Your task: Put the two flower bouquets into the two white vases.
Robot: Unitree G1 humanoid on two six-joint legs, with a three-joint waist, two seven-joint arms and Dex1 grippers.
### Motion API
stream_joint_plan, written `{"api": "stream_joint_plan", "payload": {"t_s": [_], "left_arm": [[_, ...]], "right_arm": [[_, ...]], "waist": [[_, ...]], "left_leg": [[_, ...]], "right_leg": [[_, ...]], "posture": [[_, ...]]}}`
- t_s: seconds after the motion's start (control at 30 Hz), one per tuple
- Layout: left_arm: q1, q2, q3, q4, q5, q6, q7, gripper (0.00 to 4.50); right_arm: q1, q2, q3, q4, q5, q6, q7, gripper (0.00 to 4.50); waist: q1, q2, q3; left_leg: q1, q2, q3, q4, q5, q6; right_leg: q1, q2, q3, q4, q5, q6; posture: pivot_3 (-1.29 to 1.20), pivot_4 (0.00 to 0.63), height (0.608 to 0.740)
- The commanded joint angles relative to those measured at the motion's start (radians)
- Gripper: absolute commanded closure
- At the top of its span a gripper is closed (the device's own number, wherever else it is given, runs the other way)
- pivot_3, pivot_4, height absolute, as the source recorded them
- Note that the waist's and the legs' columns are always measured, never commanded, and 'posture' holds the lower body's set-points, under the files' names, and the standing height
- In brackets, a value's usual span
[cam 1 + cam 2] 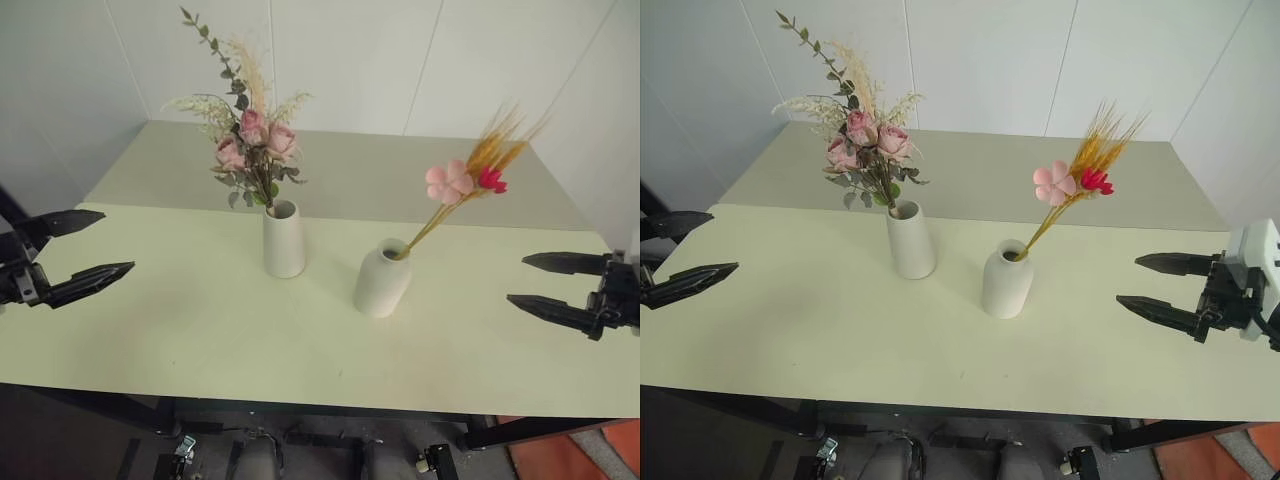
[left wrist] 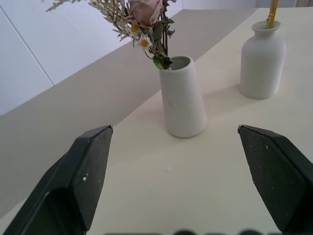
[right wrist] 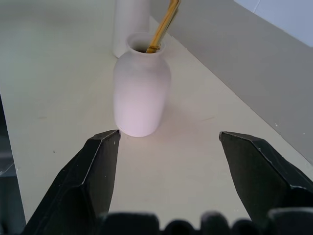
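Both grippers hang over the near part of the pale green table [image 1: 200, 340], apart from everything on it. My left gripper [image 1: 92, 247] is at the table's left edge, fingers spread wide, nothing between them. My right gripper [image 1: 540, 282] is at the right edge, fingers likewise wide and empty. Tapered vase [image 1: 284, 239] stands upright mid-table, left of centre, holding the rose bouquet [image 1: 250, 145]. Bottle vase [image 1: 381, 279] stands just to its right and slightly nearer me, apart from it; the wheat sprig [image 1: 470, 180] leans rightward out of its narrow neck.
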Motion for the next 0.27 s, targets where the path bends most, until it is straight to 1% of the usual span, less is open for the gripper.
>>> {"api": "stream_joint_plan", "payload": {"t_s": [0.03, 0.27], "left_arm": [[0.021, 0.011, 0.048, -0.042, -0.007, -0.024, 0.013, 0.03], [0.054, 0.002, 0.079, -0.048, 0.002, -0.065, 0.044, 0.03]], "right_arm": [[-0.019, -0.016, -0.02, 0.028, -0.012, -0.032, 0.003, 0.62], [-0.057, -0.021, 0.011, 0.056, -0.034, -0.037, -0.002, 0.62]], "waist": [[0.001, 0.0, 0.0], [0.001, 0.0, 0.0]], "left_leg": [[0.0, 0.0, 0.0, 0.0, 0.0, 0.0], [0.0, 0.0, 0.001, 0.0, 0.0, 0.0]], "right_leg": [[0.0, 0.0, 0.0, 0.0, 0.0, 0.0], [0.0, 0.0, 0.0, 0.0, 0.0, 0.0]], "posture": [[0.0, 0.15, 0.74], [0.0, 0.15, 0.74]]}}
